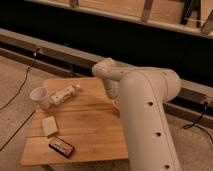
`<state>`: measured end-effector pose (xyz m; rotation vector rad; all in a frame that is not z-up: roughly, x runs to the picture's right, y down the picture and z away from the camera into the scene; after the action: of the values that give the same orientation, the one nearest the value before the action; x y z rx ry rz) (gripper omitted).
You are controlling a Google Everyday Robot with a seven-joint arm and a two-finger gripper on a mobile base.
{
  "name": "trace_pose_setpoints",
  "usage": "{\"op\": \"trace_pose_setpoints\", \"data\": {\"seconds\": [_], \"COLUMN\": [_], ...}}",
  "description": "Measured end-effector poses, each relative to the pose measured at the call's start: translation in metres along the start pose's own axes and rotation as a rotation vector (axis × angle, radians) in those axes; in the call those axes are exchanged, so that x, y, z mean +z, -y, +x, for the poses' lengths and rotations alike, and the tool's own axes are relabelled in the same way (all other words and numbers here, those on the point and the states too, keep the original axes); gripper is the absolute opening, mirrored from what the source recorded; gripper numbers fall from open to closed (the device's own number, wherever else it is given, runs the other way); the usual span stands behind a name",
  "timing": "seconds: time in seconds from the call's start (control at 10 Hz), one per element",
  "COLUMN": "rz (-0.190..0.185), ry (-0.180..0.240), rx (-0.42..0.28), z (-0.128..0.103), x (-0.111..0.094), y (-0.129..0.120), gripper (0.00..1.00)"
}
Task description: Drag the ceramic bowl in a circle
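The ceramic bowl is hidden; no maroon bowl shows anywhere on the wooden table [85, 125]. My white arm [145, 100] reaches in from the lower right and bends over the table's right edge. My gripper [112, 94] hangs below the arm's end, close above the table's right side, mostly covered by the arm. A small pale edge shows just under it, and I cannot tell what it is.
A white paper cup [40, 96] stands at the table's left edge. A small white bottle [65, 93] lies next to it. A beige packet [49, 125] and a dark snack bar [62, 146] lie at the front left. Cables run across the floor on both sides.
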<state>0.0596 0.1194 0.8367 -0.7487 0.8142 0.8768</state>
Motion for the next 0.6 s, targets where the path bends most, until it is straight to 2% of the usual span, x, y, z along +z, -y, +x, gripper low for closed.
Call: {"op": "trace_pose_setpoints", "data": {"seconds": [0.3,0.4,0.6], "rz": [-0.027,-0.041,-0.069], "ry": [0.060,0.081,0.099], "rx": [-0.182,-0.259,-0.356], "z": [0.000,-0.004,-0.011], "x": [-0.028,-0.037,-0.042], "y": [-0.057,-0.085,-0.128], "gripper": [0.00,0.00,0.00]}}
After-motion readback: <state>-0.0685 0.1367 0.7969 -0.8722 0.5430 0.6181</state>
